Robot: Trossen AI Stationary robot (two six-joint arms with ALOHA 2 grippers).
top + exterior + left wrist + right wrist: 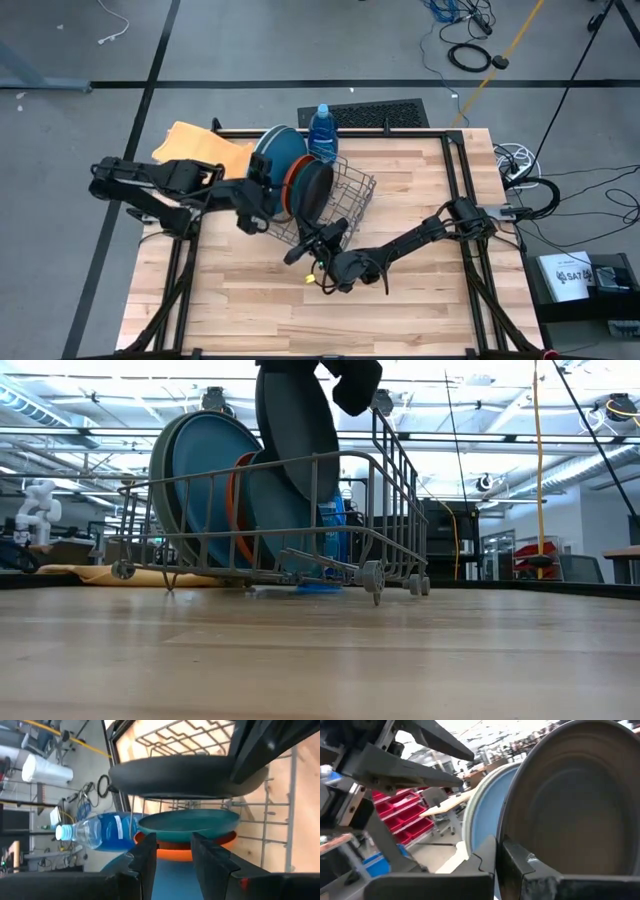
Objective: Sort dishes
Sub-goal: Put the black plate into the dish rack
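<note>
1. Wooden table (250,310) with a black frame, standing on a grey floor crossed by dark tape lines; cables lie on the floor beyond its far right corner.
2. Folded yellow cloth (190,143) at the table's far left corner, partly under the left arm.
3. Left gripper (262,205) beside the left end of the wire rack (350,195). In the left wrist view its fingers (145,857) stand a little apart with nothing between them.
4. Plates standing on edge in the rack, from the left: a large grey plate (158,480), a large blue plate (205,480) just in front of it, an orange plate (290,188), then a dark teal plate (275,510).
5. Black plate (315,190), rightmost of the row, upright with its lower edge inside the rack and its top rising above the wires in the low view.
6. Blue water bottle (323,133) standing just behind the rack at the far edge of the table.
7. Right gripper (318,240) at the near side of the rack. In the right wrist view its fingers (487,855) are closed on the rim of the black plate.
</note>
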